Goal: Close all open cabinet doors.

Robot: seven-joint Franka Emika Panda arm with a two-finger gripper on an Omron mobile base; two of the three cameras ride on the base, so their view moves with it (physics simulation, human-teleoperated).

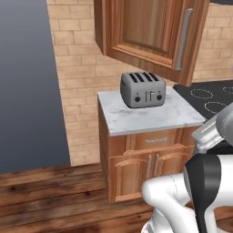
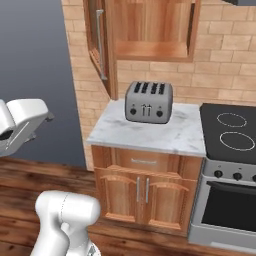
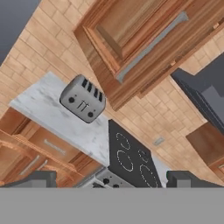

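fingertips of our gripper (image 3: 107, 179) rise at the bottom of the hand view, set wide apart with nothing between them; we read the jaws as fully spread and empty. beyond them, in the right base view, lies a marble counter (image 2: 115, 134) over a base cabinet with small arched doors, and on it stands a grey four-slot toaster (image 2: 148, 102); a black stovetop (image 2: 230, 131) adjoins the counter on its right. farther and higher hangs the wall cabinet, whose open cabinet door (image 1: 152, 32) swings out from the brick wall above the toaster. in the left base view we see its raised panel and long silver bar handle (image 1: 184, 39) facing us; in the right base view the same door stands nearly edge-on at the cabinet's left side, with the bare interior shelf (image 2: 152, 50) exposed. we judge the closing not yet begun, since our gripper is well apart from the door. risks from here, as we estimate them: a push applied near the hinge side would move the door little and could make the fingers slip off the panel; a low approach could strike the toaster; and catching the handle between the spread fingers could drag the door outward rather than shut.
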